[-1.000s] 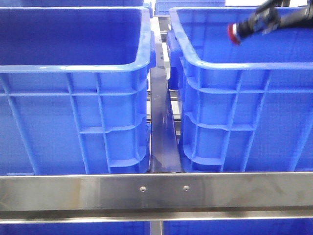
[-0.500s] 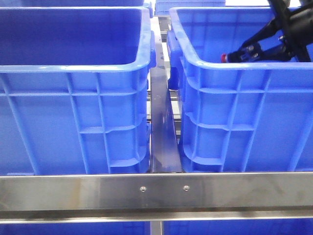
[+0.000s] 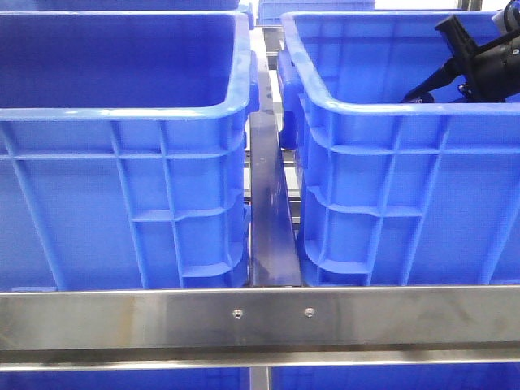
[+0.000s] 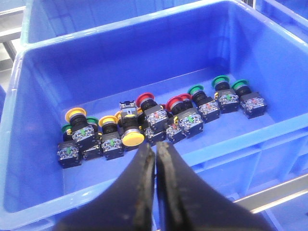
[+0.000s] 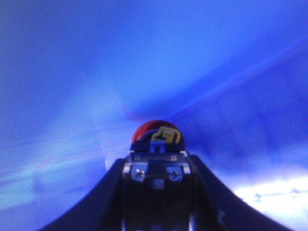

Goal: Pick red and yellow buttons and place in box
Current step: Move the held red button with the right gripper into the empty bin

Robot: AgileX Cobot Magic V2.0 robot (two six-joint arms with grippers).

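Two tools: right tool [image 5: 156,180] clamped on red button [image 5: 156,134], unseen from front, left tool [image 4: 156,159] together.

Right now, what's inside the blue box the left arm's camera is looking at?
The blue box holds a row of push buttons: yellow button, red button and green button caps on black bodies. Some buttons overlap, hiding parts of others.

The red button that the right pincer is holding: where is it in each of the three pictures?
Front view: hidden; the right pincer reaches behind the rim of the right blue bin.
Left wrist view: not in it.
Right wrist view: the red button sits between the pincer's fingers.
Shared landmark: the right pincer, seen in the front and right wrist views.
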